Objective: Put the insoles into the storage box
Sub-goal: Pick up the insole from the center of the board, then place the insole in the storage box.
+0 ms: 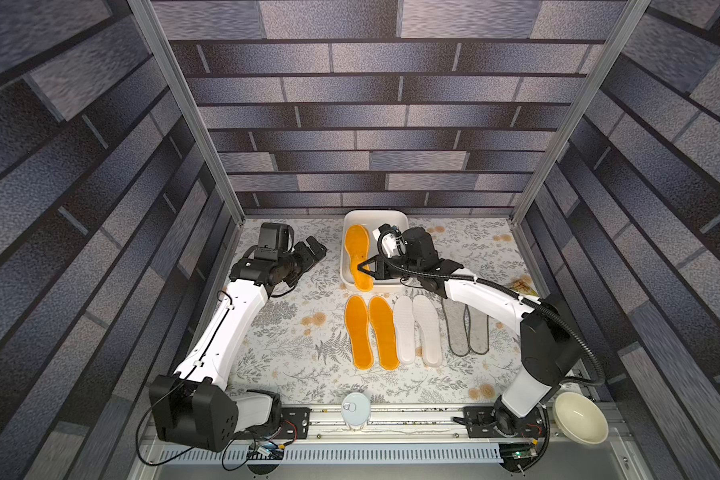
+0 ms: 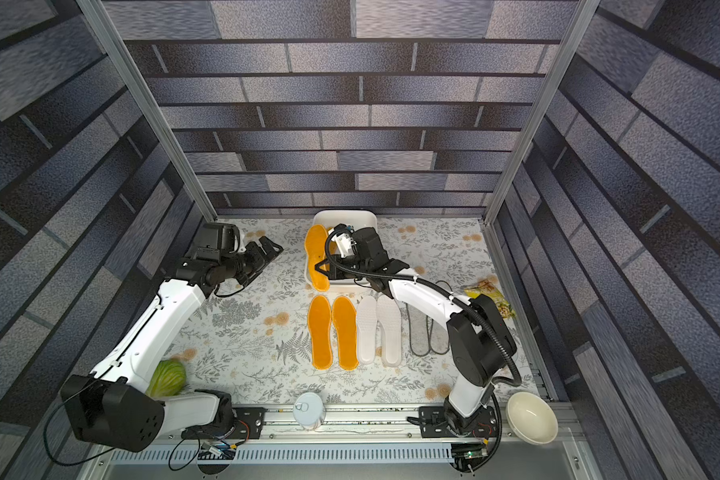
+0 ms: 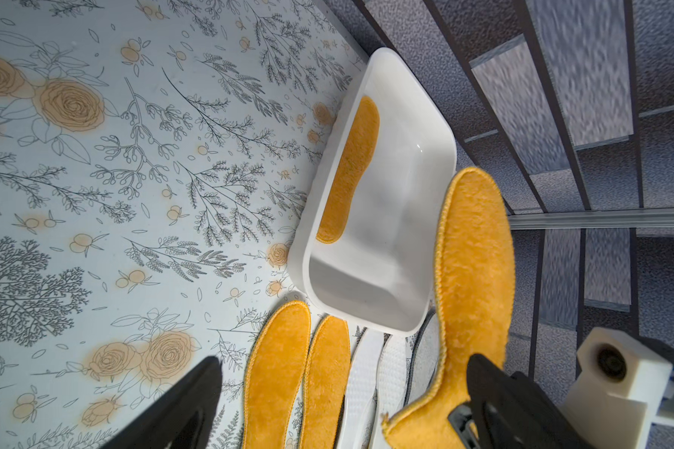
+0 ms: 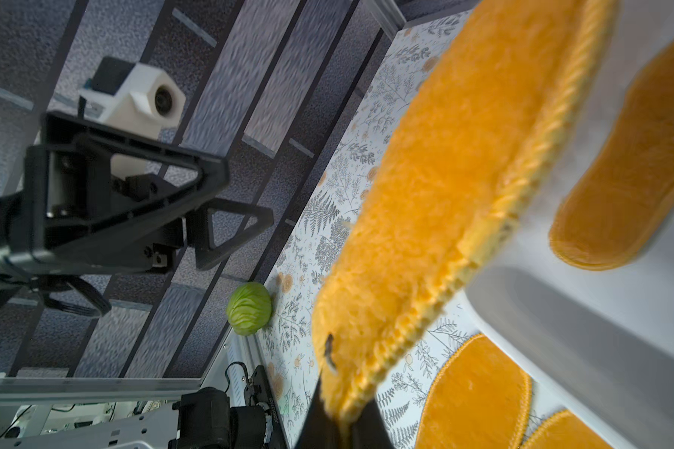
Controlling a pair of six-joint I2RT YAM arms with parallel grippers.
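- Top view: our left gripper (image 1: pixel 317 248) gapes beside the storage box (image 1: pixel 385 218); the right gripper (image 1: pixel 364 269) clamps an orange insole (image 1: pixel 357 245) above it
- Left wrist: we see a second insole (image 3: pixel 351 171) lying inside the box
- Right wrist: fingers (image 4: pixel 316 423) pinch the held heel

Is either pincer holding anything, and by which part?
The right pincer grips an orange insole near its heel end; the left pincer is open, holding nothing.
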